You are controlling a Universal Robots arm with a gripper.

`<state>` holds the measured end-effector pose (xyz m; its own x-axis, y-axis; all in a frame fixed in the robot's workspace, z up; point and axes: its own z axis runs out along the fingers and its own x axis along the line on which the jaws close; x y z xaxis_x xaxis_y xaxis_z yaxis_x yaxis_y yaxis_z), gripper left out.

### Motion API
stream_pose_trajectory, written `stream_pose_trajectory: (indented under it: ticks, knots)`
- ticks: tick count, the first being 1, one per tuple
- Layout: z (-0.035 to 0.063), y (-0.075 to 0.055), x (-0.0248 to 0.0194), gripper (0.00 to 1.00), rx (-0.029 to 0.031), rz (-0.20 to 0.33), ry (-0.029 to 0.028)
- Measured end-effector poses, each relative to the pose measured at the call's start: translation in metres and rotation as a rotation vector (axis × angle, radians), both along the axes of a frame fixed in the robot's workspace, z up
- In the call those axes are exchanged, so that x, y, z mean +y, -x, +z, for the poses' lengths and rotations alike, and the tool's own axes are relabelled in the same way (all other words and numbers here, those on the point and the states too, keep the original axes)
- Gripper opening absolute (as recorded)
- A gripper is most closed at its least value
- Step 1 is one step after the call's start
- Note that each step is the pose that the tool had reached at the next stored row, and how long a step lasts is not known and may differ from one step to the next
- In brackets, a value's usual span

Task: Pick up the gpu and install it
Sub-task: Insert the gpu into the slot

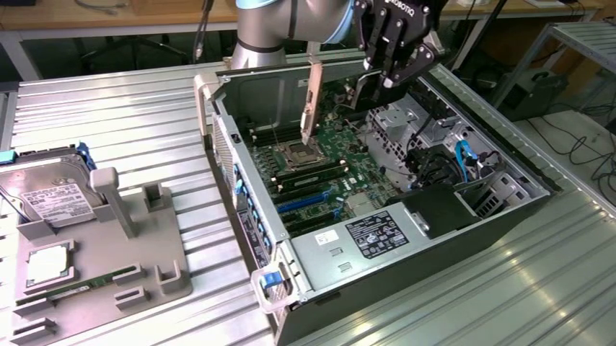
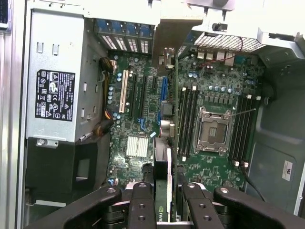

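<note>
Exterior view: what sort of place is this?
Likely a robotics lab or workshop: a robot arm holds the gpu over an open computer case on a ribbed metal table, beside a parts fixture.

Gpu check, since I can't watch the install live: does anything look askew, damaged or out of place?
Nothing stands out. The gpu hangs on edge in the jaws of the gripper above the motherboard, roughly parallel to the expansion slots and not yet seated in one.

Gripper (image 1: 380, 90) body: white "ROBOTIQ" lettering, right way up. Power supply label (image 2: 54, 94), hard drive label (image 1: 56, 202): print unreadable.
</note>
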<state>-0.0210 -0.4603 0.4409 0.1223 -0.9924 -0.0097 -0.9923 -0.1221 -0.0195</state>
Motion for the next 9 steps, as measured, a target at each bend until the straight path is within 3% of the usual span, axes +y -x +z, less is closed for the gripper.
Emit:
stream_pose_trajectory:
  ticks: [5, 9]
  knots:
    - [-0.0085, 0.000, 0.0000, 0.27, 0.0001, 0.002, 0.0002]
    - [-0.0145, 0.000, 0.0000, 0.27, 0.0000, -0.075, 0.0000]
